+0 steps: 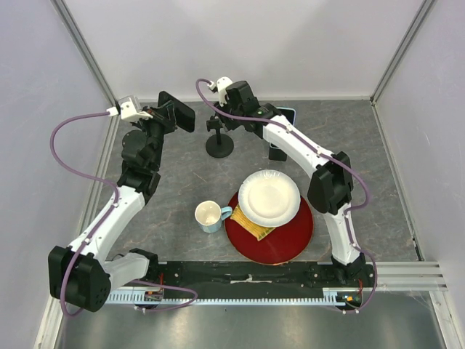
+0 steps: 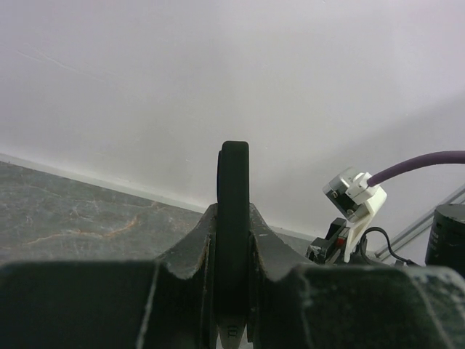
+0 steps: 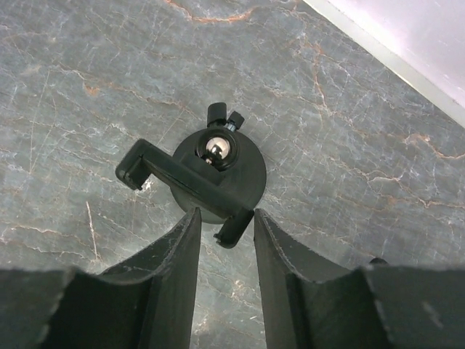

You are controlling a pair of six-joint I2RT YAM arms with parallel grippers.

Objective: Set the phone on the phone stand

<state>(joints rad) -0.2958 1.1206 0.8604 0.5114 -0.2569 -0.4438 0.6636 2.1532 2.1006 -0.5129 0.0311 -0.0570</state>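
Observation:
A black phone (image 1: 179, 111) is held off the table at the back left, with my left gripper (image 1: 164, 117) shut on it. In the left wrist view the phone (image 2: 234, 196) stands edge-on between the two fingers, and my left gripper (image 2: 233, 212) presses it from both sides. The black phone stand (image 1: 219, 139) sits on its round base at the back middle. My right gripper (image 3: 226, 212) hovers over the phone stand (image 3: 218, 171). Its jaws are apart, with one hooked end of the stand's clamp bar (image 3: 236, 227) between the fingertips and a small gap on each side.
A white paper plate (image 1: 269, 196) lies on a red plate (image 1: 290, 236), with a yellow packet (image 1: 254, 227) tucked under it. Left of them stands a white mug (image 1: 209, 215). A flat light-blue-edged thing (image 1: 288, 113) lies under the right arm. White walls enclose three sides.

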